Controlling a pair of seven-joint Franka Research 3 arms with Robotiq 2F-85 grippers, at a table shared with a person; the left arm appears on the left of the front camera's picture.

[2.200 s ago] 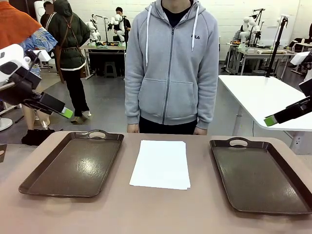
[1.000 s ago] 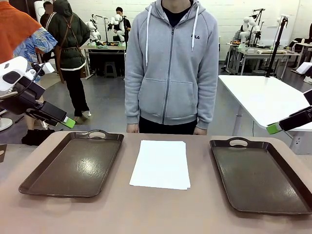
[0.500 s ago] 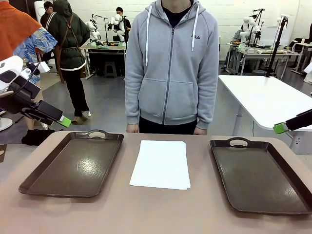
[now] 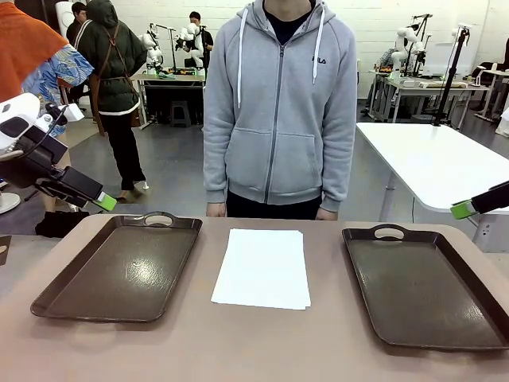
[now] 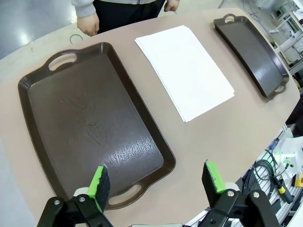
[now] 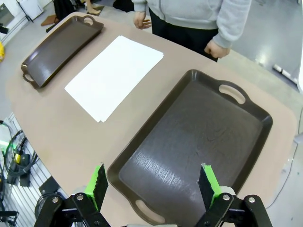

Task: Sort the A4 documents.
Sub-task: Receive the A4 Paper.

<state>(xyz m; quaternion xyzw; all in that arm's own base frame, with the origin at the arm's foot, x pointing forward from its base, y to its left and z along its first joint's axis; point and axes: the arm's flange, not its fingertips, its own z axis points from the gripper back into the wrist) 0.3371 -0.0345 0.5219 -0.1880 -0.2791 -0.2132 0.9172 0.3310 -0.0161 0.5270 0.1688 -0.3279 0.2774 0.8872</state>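
A stack of white documents (image 4: 262, 268) lies flat at the middle of the surface (image 4: 262, 346), nearer the far edge than the near one, short sides facing those two edges. The sheets are not quite flush: a lower sheet peeks out at the stack's near right corner. A left tray (image 4: 119, 270) lies toward the left edge and a right tray (image 4: 421, 286) toward the right edge, each with a cut-out handle at its far end. Bare strips of surface separate the stack from both trays, so it touches neither, and a wide bare band runs along the near edge. Both tray floors are bare. The left hand (image 5: 156, 178) hangs above the left tray's near end, fingers spread wide, holding nothing. In the front view it sits outside the far left corner, well clear of the stack. The right hand (image 6: 153, 182) hangs above the right tray's near end, likewise spread and holding nothing. A person (image 4: 278, 119) stands against the far edge, directly behind the stack.
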